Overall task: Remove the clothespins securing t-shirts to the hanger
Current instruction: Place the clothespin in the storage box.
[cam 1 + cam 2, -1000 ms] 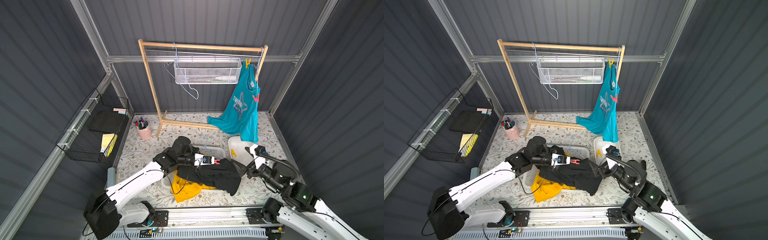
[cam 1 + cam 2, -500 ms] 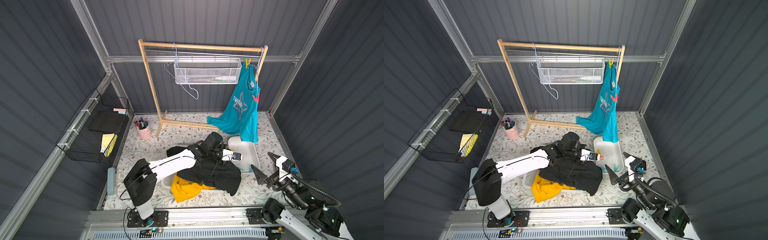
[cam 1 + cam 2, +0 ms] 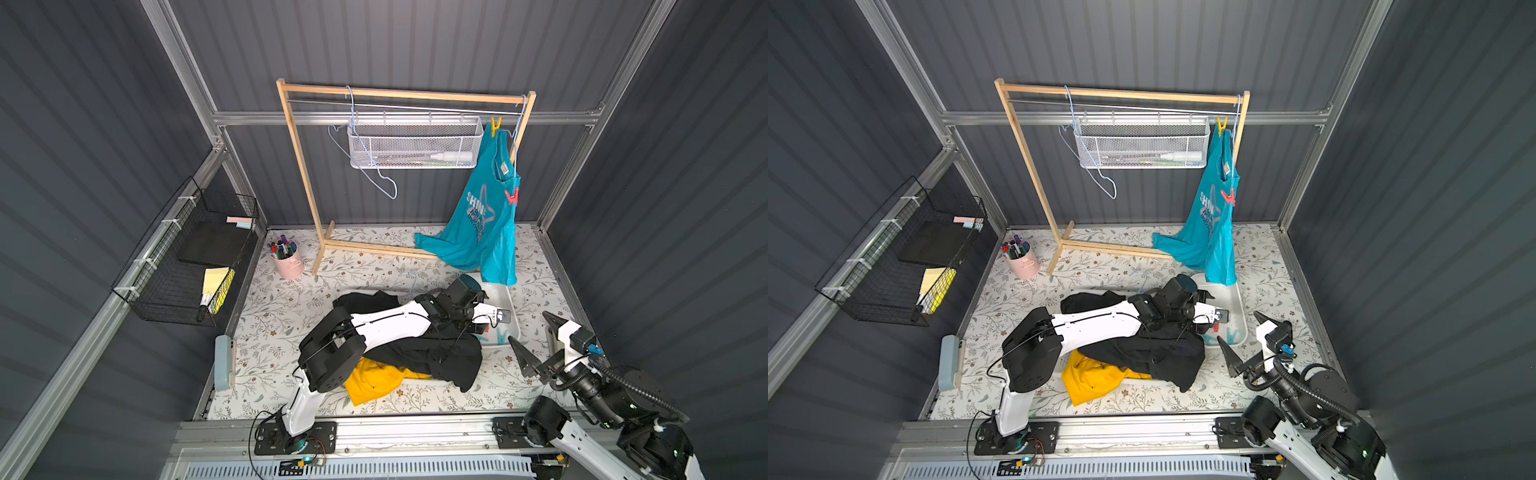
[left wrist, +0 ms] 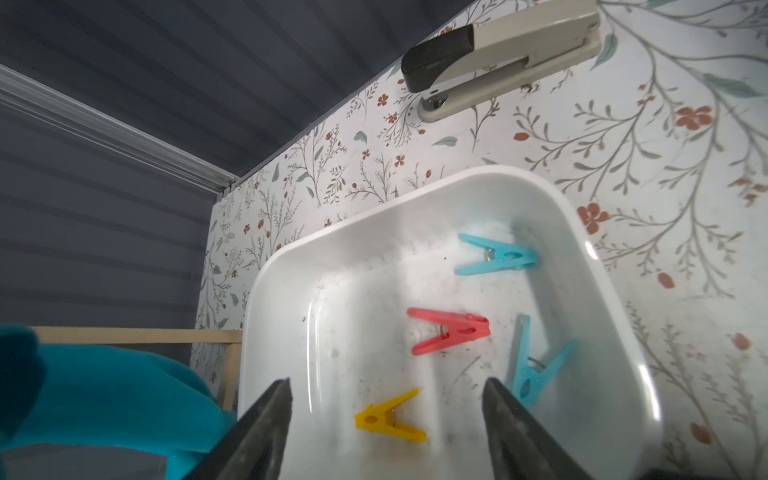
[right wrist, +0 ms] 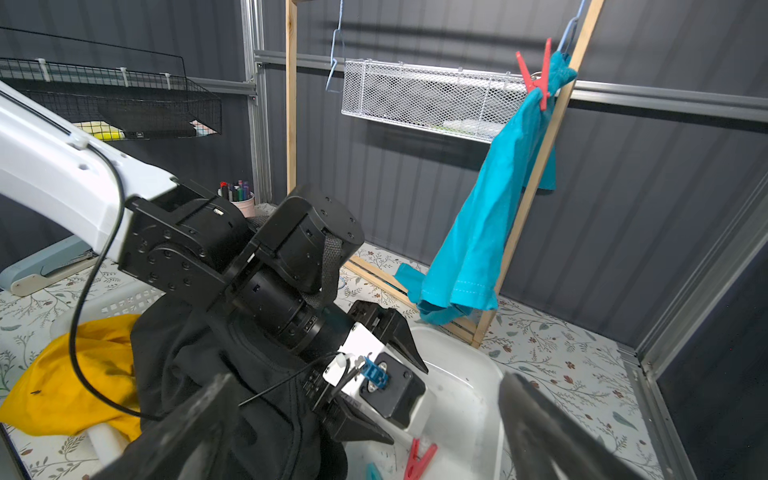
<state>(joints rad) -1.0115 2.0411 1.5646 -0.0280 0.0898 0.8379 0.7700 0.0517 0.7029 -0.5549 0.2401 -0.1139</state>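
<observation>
Clothespins (image 5: pixel 419 457) of small coloured plastic lie four inside the shallow white plastic tray (image 4: pixel 415 195) on the floral desk (image 4: pixel 665 166): a loose red clothespin (image 4: pixel 451 331), a loose yellow clothespin (image 4: pixel 388 419) and two light teal clothespins (image 4: pixel 496 259) (image 4: pixel 534 365); the left tool (image 4: pixel 386 382) hangs above the tray, jaws wide apart, nothing between them; the right tool (image 3: pixel 528 328) stands just beside the tray's near end, likewise spread and empty; behind the tray's far end the teal printed cloth t-shirt (image 3: pixel 484 224) hangs on a thin blue wire hanger (image 5: pixel 571 25) from the wooden rack (image 3: pixel 299 166), a second yellow clothespin (image 3: pixel 496 124) gripping its upper shoulder and a second red clothespin (image 3: pixel 512 196) its lower; beside the tray, under the left arm, the plain black t-shirt (image 3: pixel 436 357) lies crumpled over the mustard-yellow t-shirt (image 3: pixel 378 380).
</observation>
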